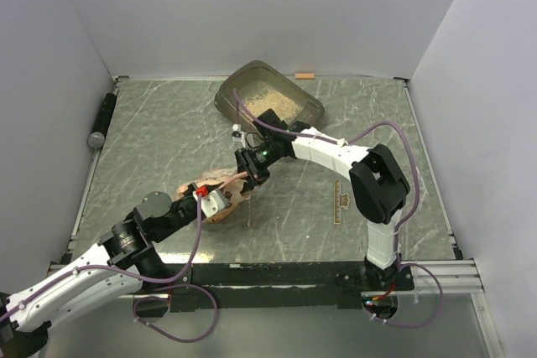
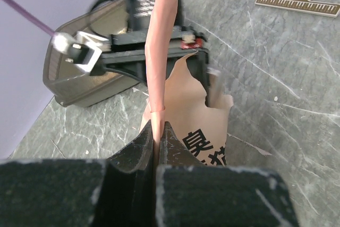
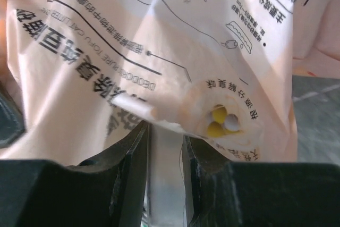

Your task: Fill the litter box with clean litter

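From where I stood, the litter box (image 1: 228, 100) sat askew at the far side of the counter (image 1: 159, 144), close to the back wall, with a bed of clean litter (image 1: 273, 101) spread across its floor. The pink bag (image 1: 225, 182) was nearer the arms, apart from the box, between the two arms over the middle of the counter. The left pincer (image 2: 156, 131) was clamped tight on a thin edge of the bag, its fingers pressed together with only the pink film between them. From that grip a narrow pink band ran up to a free end; the right pincer (image 1: 252, 163) stood just in front of the box's near corner. Its fingers were set a little apart, closed on something flat and whitish. Seen from that wrist, the bag's printed face, with dark characters and small line drawings, filled almost everything. Whether the bag's lower end rested on the counter I could not tell. A small ruler (image 1: 340, 204) lay to the right of the bag, a dark cylinder (image 1: 102, 120) lay along the left edge, and a little orange piece (image 1: 304, 75) sat by the back wall.
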Robot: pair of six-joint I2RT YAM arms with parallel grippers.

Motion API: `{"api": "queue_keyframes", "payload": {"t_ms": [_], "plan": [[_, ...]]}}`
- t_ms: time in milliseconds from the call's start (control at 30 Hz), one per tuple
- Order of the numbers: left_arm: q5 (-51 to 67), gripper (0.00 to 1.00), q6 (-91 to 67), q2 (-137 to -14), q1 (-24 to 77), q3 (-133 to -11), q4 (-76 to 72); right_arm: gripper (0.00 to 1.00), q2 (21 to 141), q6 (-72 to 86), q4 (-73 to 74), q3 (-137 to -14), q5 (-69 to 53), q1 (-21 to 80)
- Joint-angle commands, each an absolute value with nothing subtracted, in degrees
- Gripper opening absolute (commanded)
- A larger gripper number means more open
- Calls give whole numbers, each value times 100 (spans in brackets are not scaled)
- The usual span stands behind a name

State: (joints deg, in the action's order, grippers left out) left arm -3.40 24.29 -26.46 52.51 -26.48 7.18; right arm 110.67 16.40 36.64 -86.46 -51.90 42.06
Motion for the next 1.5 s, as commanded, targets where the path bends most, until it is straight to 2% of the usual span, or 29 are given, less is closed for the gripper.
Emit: {"api": "queue_keyframes", "payload": {"t_ms": [0, 67, 300, 633, 900, 1467], "plan": [[-44, 1, 2382, -2610, 5256, -2883, 211, 0, 10549, 2494, 1885, -7510, -5842, 4087], [-44, 1, 2382, -2637, 5265, -2892, 220, 0, 10337, 3063, 755, -7077, -6055, 3982], [-44, 1, 2399, -2654, 5265, -2865, 211, 0, 9573, 4288, -1542, -5584, -6504, 3692], [-44, 1, 2417, -2733, 5265, -2848, 211, 0, 8833, 5905, -3926, -4255, -6829, 3244], [-97, 1, 2426, -2751, 5256, -2839, 202, 0, 8342, 6293, -4483, -3674, -6820, 3103], [-193, 1, 2426, -2663, 5265, -2812, 114, 0, 7041, 5871, -3674, -2726, -6645, 2514]]}}
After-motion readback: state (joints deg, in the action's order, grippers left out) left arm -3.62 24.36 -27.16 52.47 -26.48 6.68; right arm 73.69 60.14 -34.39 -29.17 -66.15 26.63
